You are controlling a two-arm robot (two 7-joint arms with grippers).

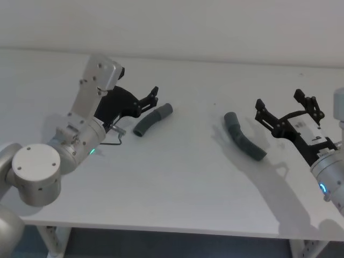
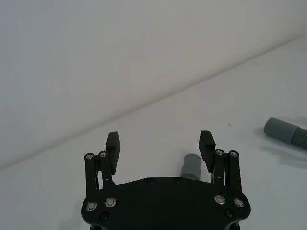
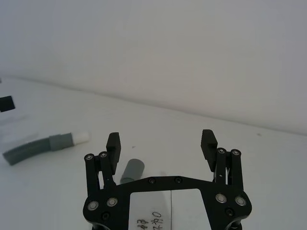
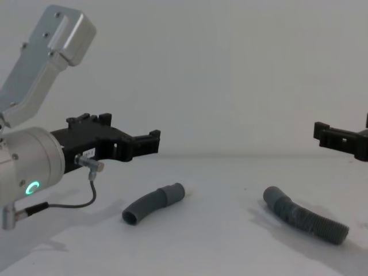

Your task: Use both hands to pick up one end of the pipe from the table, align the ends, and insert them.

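Matte white table (image 1: 177,183) carries both hose pieces, well apart. You have the short piece (image 1: 152,120), grey, ribbed and curved, upper left of centre, and the long piece (image 1: 245,136), darker and ribbed, right of centre. The left gripper (image 1: 150,99) hovers near the short piece, black jaws apart. The right gripper (image 1: 279,102) hovers near the long piece, jaws apart.

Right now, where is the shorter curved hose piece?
In the head view the shorter hose piece lies on the table's left side, close beside the open left pincer, well apart from the longer piece on the right.
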